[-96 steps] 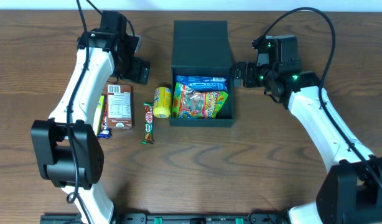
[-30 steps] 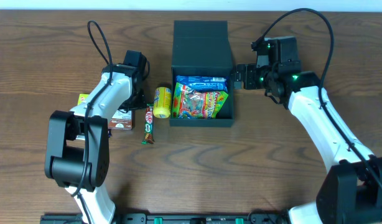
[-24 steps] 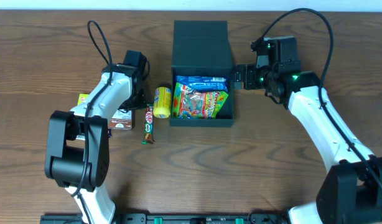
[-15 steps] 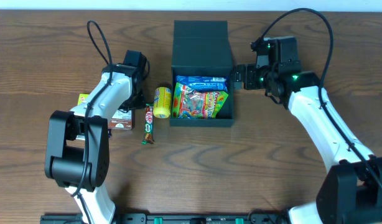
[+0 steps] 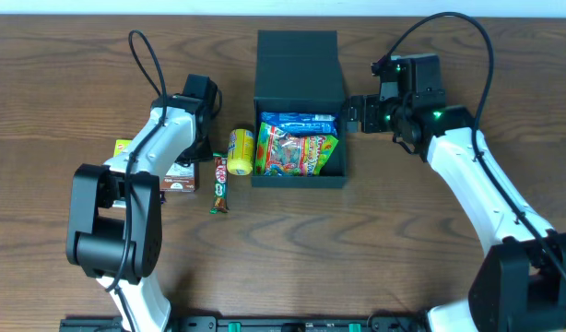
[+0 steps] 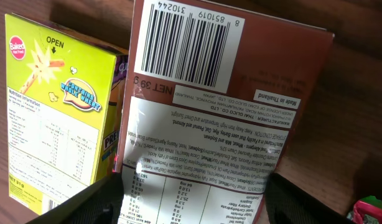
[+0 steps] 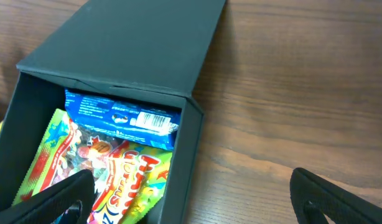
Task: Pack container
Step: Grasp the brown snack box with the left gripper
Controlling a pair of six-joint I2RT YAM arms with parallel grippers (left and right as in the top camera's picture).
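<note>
The container [image 5: 299, 175], a dark teal box, stands mid-table with its flap lid [image 5: 297, 57] laid open toward the back. A blue packet [image 7: 122, 115] and a colourful candy bag [image 7: 110, 174] lie inside it. My left gripper [image 6: 194, 205] is down over a brown snack box [image 6: 222, 106]. Its fingers [image 6: 94, 202] straddle the box's two long sides, with hardly any gap showing. From overhead the left gripper [image 5: 193, 159] covers most of the brown snack box [image 5: 179, 183]. My right gripper [image 7: 191, 208] hangs open over the container's right wall [image 7: 188, 162], holding nothing.
A yellow-green snack box [image 6: 54, 118] lies against the brown one's left side. A yellow round packet [image 5: 241, 150] sits at the container's left wall, and a wrapped chocolate bar [image 5: 219, 182] lies just to the left of it. Bare wood shows to the right of the container.
The left arm came down from the back onto the brown box and has stayed there for the last second. The right arm has not moved.
</note>
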